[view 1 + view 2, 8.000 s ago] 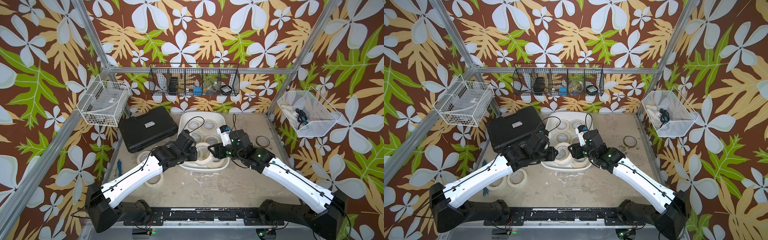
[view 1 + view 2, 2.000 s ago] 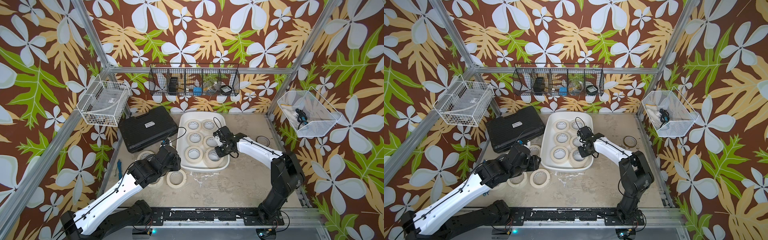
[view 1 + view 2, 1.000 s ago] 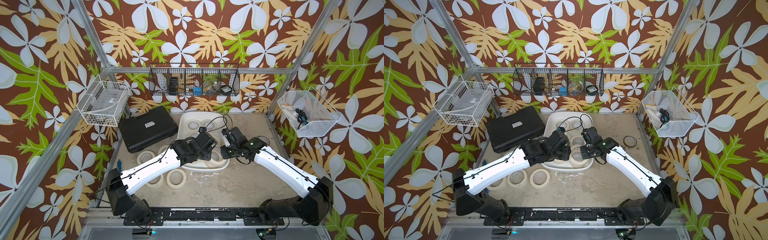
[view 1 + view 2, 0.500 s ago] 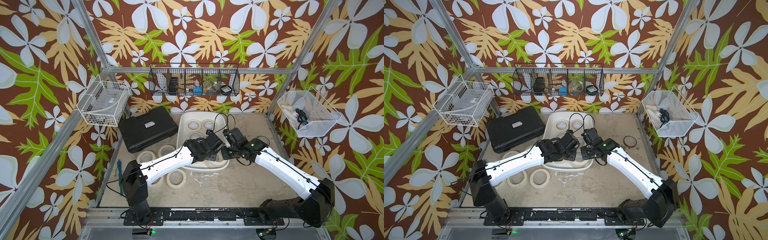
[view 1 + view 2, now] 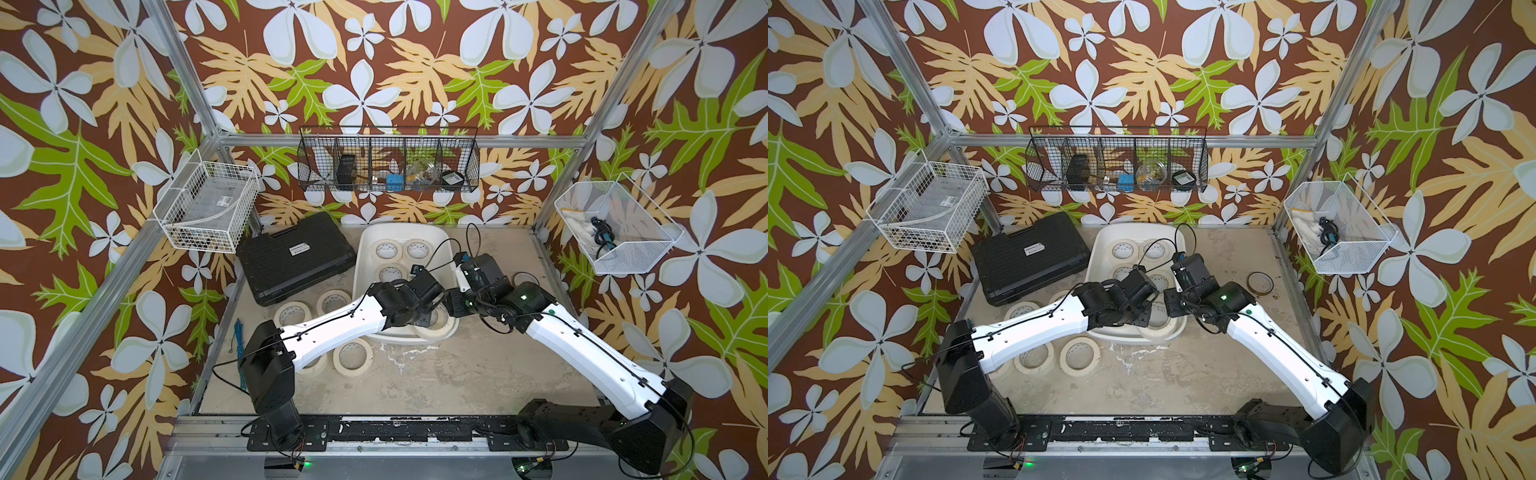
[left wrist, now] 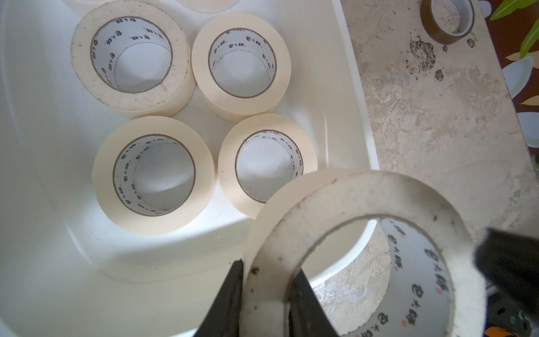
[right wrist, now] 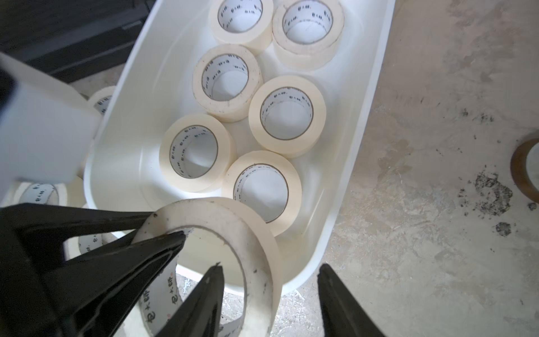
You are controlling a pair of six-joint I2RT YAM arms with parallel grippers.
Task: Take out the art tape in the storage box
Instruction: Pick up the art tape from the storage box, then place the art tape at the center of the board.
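Six tape rolls (image 7: 287,116) lie in the white box (image 7: 347,140), a seventh roll (image 6: 364,195) hangs over its near rim, wall pinched by the left gripper (image 6: 267,280), right gripper (image 7: 270,267) spread loosely around it: likely a handover, so next the right backs clear and the left sets it on the table (image 7: 423,204).

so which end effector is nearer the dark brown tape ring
Right. The right end effector straddles the cream tape roll's wall nearest the brown ring; the left end effector clamps the farther wall.

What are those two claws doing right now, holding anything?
Left gripper: closed, pinching the wall of a cream-beige masking tape roll.
Right gripper: open, straddling that roll's wall without gripping.
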